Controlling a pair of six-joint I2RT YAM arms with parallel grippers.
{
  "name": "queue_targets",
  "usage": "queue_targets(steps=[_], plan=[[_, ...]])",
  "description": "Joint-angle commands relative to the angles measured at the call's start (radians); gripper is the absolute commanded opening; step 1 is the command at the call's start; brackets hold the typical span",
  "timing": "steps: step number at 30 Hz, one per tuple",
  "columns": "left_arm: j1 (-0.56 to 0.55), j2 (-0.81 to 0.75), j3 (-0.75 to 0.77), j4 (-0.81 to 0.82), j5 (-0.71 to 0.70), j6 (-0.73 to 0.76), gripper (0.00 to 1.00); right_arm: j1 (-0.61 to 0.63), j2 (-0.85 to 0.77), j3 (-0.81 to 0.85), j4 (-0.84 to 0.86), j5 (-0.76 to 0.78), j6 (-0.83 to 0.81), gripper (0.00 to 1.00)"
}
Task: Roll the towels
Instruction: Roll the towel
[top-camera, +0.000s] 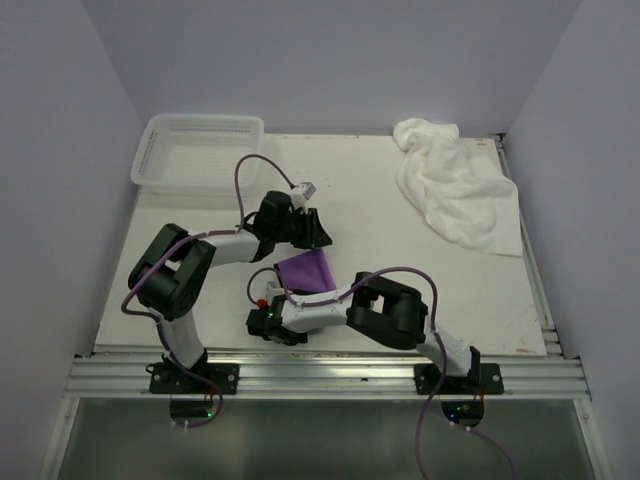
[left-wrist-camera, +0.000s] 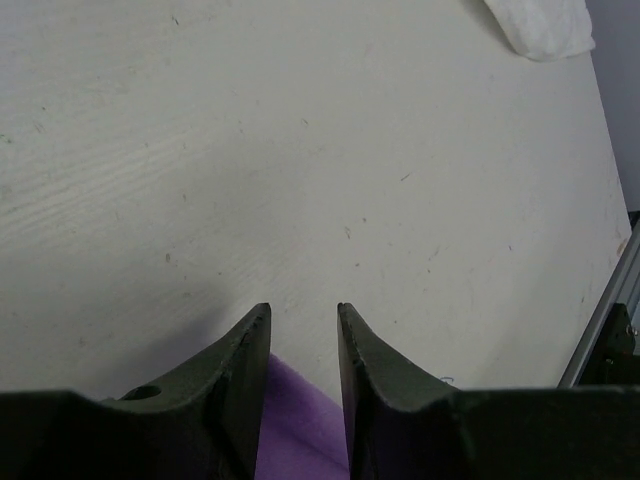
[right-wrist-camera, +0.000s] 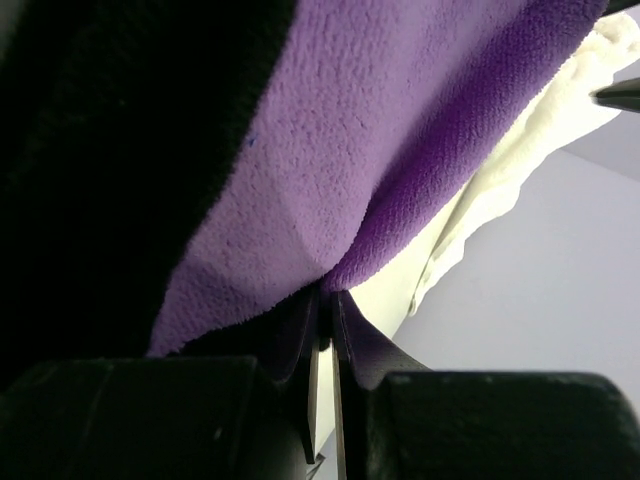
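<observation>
The small purple towel (top-camera: 303, 270) lies mid-table between the two arms. My right gripper (top-camera: 277, 297) comes in low from the near right and is shut on the purple towel's edge (right-wrist-camera: 300, 170), the fold pinched at the fingertips (right-wrist-camera: 328, 292). My left gripper (top-camera: 317, 234) hangs over the towel's far edge, its jaws open with bare table between the tips (left-wrist-camera: 303, 312) and purple cloth (left-wrist-camera: 295, 425) showing farther back under them. The big fluffy white towel (top-camera: 455, 185) sits crumpled at the far right, its corner (left-wrist-camera: 540, 25) in the left wrist view.
A white plastic mesh basket (top-camera: 200, 150) stands at the table's far left corner. White walls close in the table on three sides. A metal rail (top-camera: 330, 375) runs along the near edge, and another down the right side (left-wrist-camera: 600, 330).
</observation>
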Motion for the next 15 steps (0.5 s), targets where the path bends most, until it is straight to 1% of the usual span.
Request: queue_targets(steps=[1,7,10,15], plan=[[-0.004,0.042,0.021,0.069,0.099,-0.009,0.36,0.006,0.061,0.004,0.053,-0.2,0.027,0.0],[-0.024,0.035,-0.016,0.062,0.067,0.003,0.36,0.006,0.076,0.013,0.047,-0.208,0.026,0.0],[-0.042,0.018,-0.011,-0.009,-0.01,0.028,0.36,0.006,0.081,0.01,0.047,-0.213,0.03,0.0],[-0.044,-0.034,-0.037,-0.042,-0.123,0.046,0.35,0.005,0.085,0.009,0.049,-0.228,0.037,0.0]])
